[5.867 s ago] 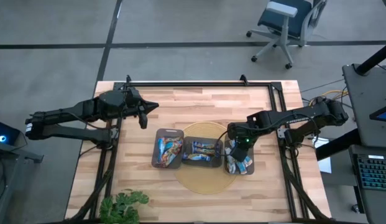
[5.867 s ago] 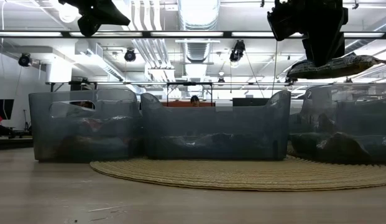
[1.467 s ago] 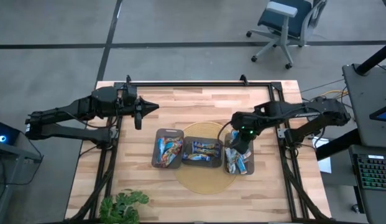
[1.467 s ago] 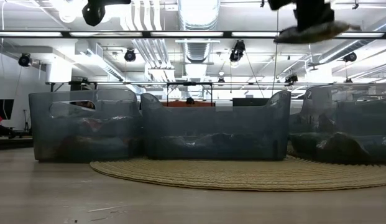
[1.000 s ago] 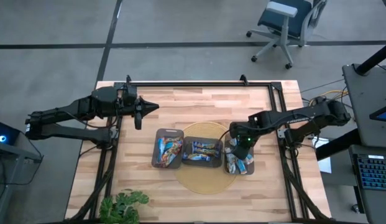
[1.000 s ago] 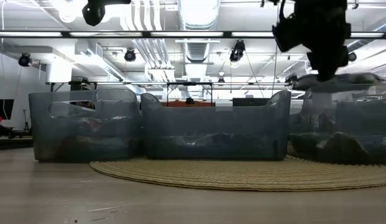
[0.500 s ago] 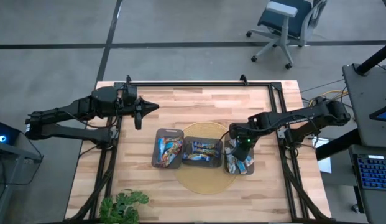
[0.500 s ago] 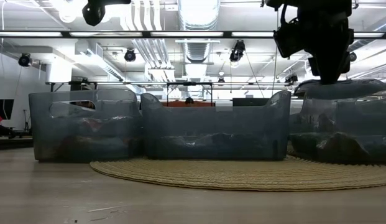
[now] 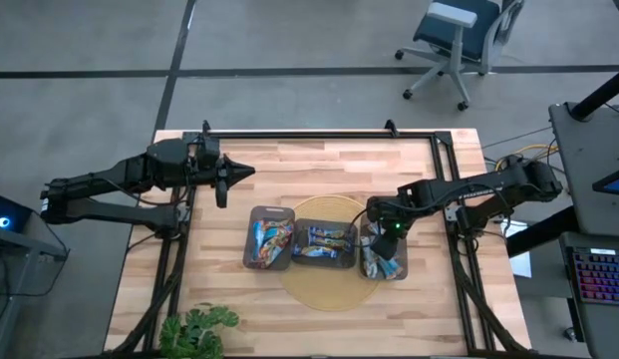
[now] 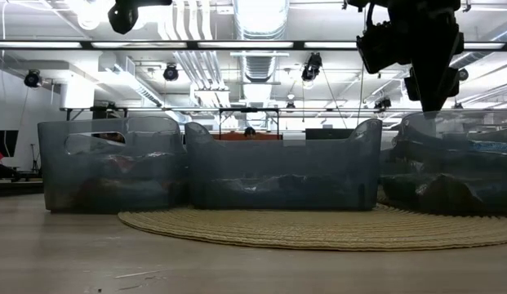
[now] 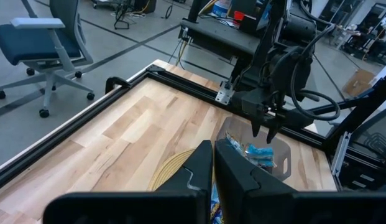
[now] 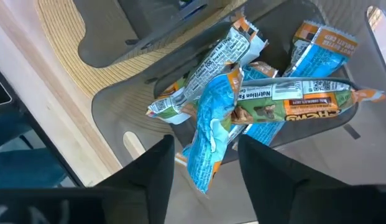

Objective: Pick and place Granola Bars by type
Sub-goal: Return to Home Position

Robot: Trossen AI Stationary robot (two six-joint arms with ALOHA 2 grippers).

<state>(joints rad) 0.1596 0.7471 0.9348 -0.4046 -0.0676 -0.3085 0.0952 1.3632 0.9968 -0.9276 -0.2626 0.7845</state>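
Right gripper (image 12: 208, 146), fingers apart and empty, hangs above the planked wooden table (image 9: 319, 170), over the round woven mat (image 9: 329, 289) and the right-hand dark translucent plastic tray (image 12: 115, 109) at its edge. Shiny, crinkled blue and orange-brown foil-wrapped granola bars (image 12: 211, 124) lie piled flat inside, long axes criss-crossed. The bar it held a second ago now lies there. Left gripper (image 9: 227, 178), fingers together, waits over bare wood.

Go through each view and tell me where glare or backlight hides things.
Low view: bright ceiling lights backlight the right gripper into a silhouette, and the translucent trays dim their contents. Right wrist view: the granola bars catch small highlights, labels legible. High view and left wrist view: even light, no strong glare.
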